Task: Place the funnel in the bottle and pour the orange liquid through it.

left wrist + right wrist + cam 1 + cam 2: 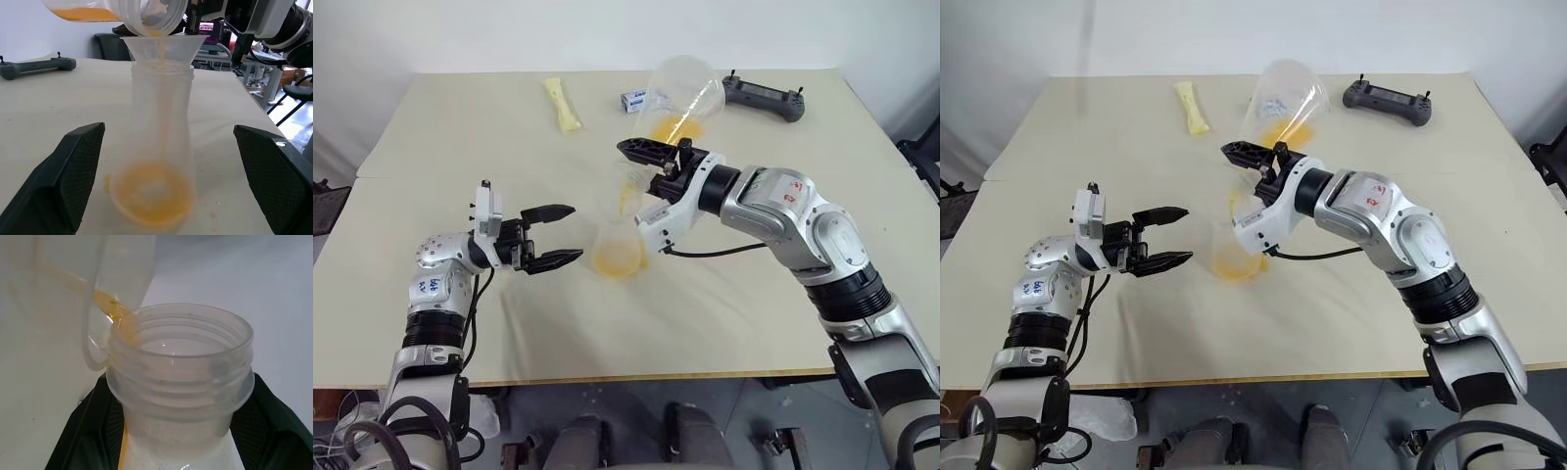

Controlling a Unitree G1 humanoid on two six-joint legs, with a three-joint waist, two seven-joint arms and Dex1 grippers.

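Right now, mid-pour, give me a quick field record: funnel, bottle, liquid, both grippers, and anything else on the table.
funnel: seated in the bottle's neck
bottle: upright on the table, between the left gripper's open fingers, not touched
pouring flask: tilted, mouth over the funnel
orange liquid: thin stream running down; a pool in the bottle's base, some left in the flask
left gripper: open beside the bottle
right gripper: shut on the pouring flask's neck
other items: pale yellow packet, small blue box, grey controller

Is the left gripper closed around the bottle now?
No. In the left wrist view the left gripper stands open, its two fingers apart from the bottle, which stands between them with the funnel on top.
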